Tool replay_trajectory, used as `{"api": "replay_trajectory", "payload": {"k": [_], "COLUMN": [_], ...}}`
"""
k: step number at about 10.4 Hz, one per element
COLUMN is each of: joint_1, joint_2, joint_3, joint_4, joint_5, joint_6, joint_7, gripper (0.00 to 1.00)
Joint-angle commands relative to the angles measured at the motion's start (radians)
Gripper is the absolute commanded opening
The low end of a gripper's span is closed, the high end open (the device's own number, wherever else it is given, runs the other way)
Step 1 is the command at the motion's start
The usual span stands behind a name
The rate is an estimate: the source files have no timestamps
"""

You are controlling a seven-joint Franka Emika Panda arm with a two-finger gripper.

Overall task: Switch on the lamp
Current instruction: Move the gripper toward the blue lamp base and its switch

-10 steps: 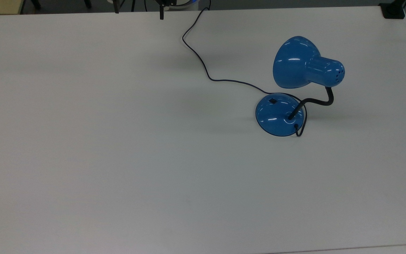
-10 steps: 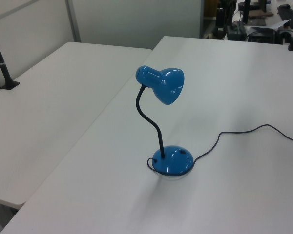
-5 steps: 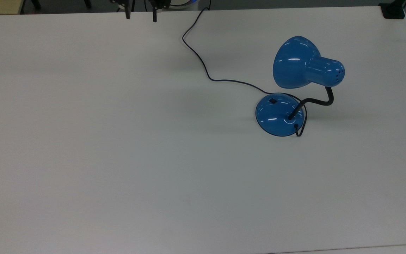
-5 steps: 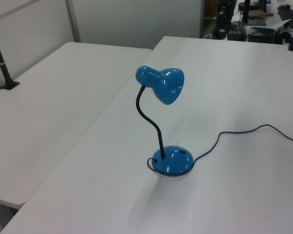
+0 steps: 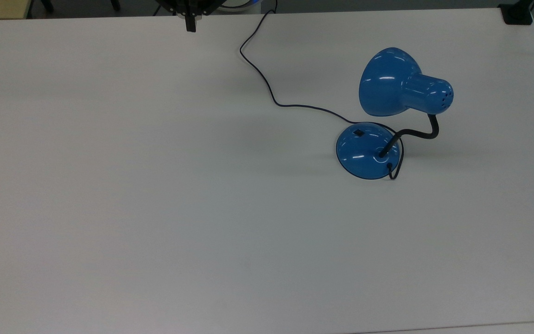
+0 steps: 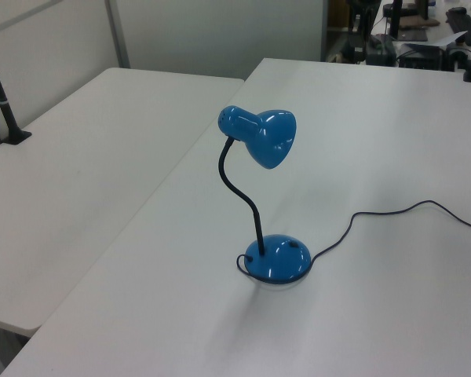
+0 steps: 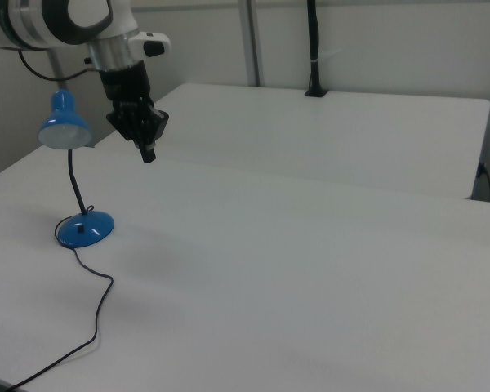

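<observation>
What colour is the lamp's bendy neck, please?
Black; the neck of the blue lamp shows best in the left view.

The lamp [image 6: 263,196] stands upright on the table [image 6: 392,314] (shade tilted down).

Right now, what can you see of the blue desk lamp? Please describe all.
The lamp is glossy blue and unlit. Its bell-shaped shade tilts downward on a curved black gooseneck. The round domed base sits flat on the white table, with a small black switch. A thin black cord trails away.
</observation>
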Motion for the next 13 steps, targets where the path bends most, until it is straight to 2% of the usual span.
{"api": "replay_trajectory", "payload": {"k": [1,4,8,11,13], "joint_1": [0.006,0.074,0.231,0.333,0.387], "joint_2": [-0.006,-0.013,-0.013,0.016,0.082], "joint_3": [0.004,0.007,0.007,0.009,0.009], "joint_4": [-0.056,-0.148,-0.367,-0.460,-0.477], "joint_5": [0.052,0.058,0.056,0.058,0.058], "joint_6": [0.065,0.150,0.396,0.602,0.714], "joint_7": [-0.047,-0.092,-0.109,-0.121,-0.142], "gripper": [0.00,0.00,0.00,0.00,0.00]}}
